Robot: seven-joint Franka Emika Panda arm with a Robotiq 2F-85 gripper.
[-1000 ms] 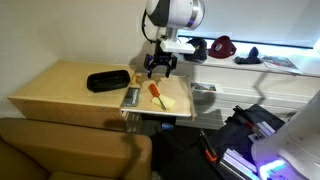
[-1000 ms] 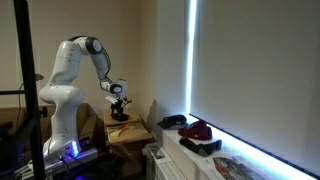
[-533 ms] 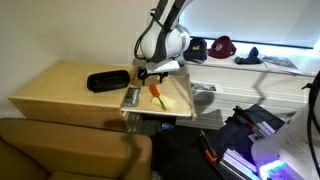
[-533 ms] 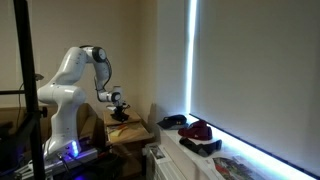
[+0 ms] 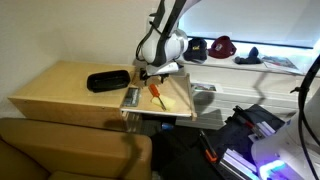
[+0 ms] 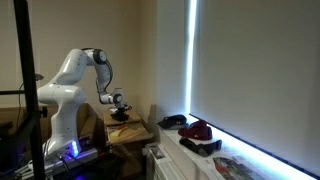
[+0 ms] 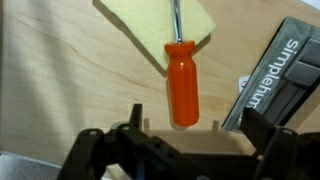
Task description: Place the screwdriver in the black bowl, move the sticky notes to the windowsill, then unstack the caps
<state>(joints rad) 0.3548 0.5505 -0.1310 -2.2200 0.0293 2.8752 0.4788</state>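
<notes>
The gripper (image 5: 151,74) has dropped lower, its jaws spread and empty. The wrist view shows the screwdriver (image 7: 181,85) at twelve o'clock, its shaft lying across the sticky notes (image 7: 150,25).

Stands as a white arm (image 6: 72,75) with the shoulder high, the elbow folded and the forearm sloping downward. Ends in a dark gripper (image 5: 150,71) aimed straight down and held low. Enters the wrist view from the bottom edge as the same gripper (image 7: 182,150), with black fingers (image 7: 100,152) set far apart at either side, jaws spread wide.
</notes>
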